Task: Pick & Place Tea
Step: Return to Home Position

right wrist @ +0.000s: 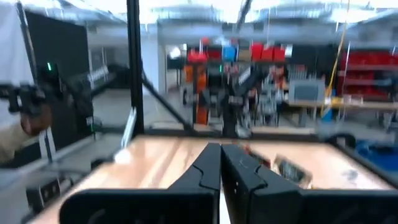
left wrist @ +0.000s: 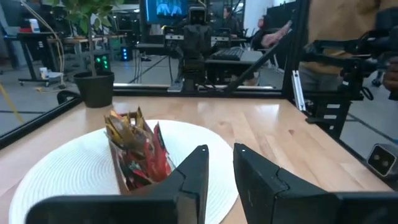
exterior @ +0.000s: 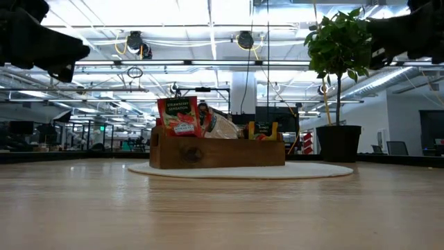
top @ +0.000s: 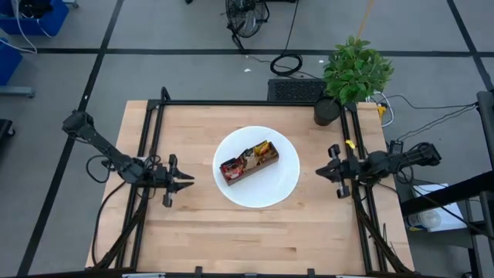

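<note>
The tea is a bunch of red, tan and yellow sachets (top: 248, 160) standing upright in a brown wooden tray (exterior: 216, 154). The tray sits on a round white plate (top: 262, 197) at the table's middle. A red sachet (exterior: 179, 117) sticks up at the tray's left end. My left gripper (top: 189, 179) hovers left of the plate, level and pointing at it. Its fingers (left wrist: 221, 149) are slightly apart with nothing between them. My right gripper (top: 319, 171) hovers at the table's right edge, shut (right wrist: 221, 149) and empty, pointing toward the plate.
A potted plant (top: 351, 77) stands at the far right corner. Black frame rails (top: 150, 154) run along both side edges of the table. A person (left wrist: 348, 25) stands beyond the near edge. Bare wood lies between each gripper and the plate.
</note>
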